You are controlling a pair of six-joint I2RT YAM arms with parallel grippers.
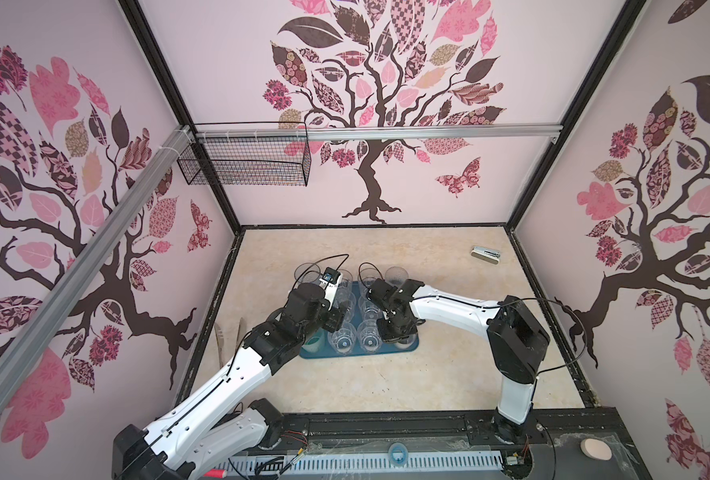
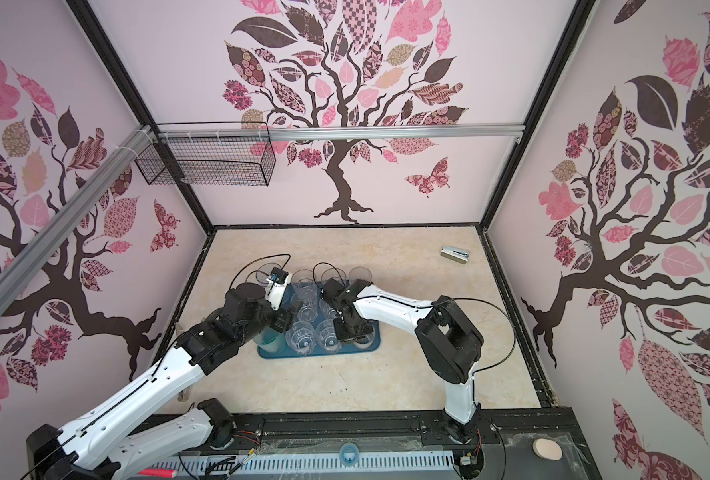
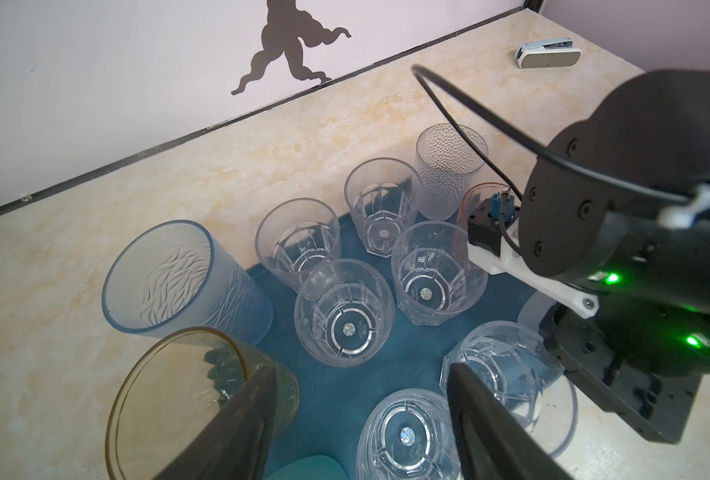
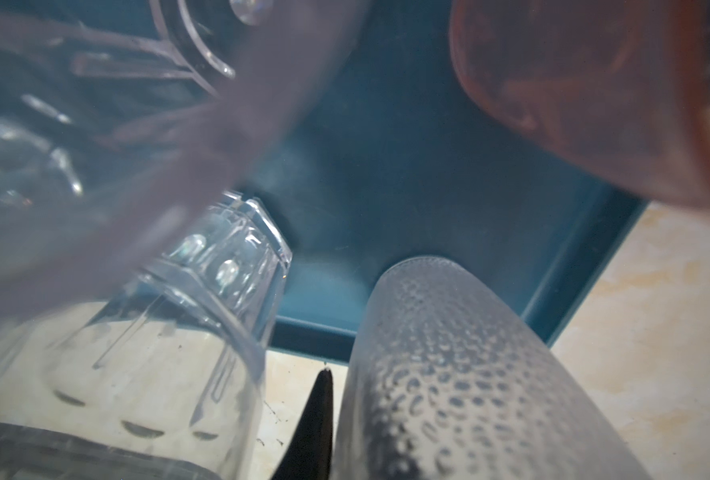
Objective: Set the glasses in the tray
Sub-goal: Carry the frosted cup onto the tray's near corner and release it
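Right wrist view: dimpled glass (image 4: 449,374) sits just inside the tray (image 4: 386,166) corner, right gripper (image 1: 391,331) nearly closed, its motion unreadable, left gripper (image 3: 359,370) wide open, empty; you could topple close-packed clear glasses (image 3: 345,316) withdrawing.

The left arm (image 1: 237,365) hides part of the tray (image 1: 324,355); the yellow glass (image 3: 166,386) is cut off; a clear glass (image 4: 137,166) is blurred

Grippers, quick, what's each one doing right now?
Left gripper: open, jaws wide apart, nothing clamped.
Right gripper: nearly closed, cannot tell which way it's moving, if at all; only one fingertip shows clearly.
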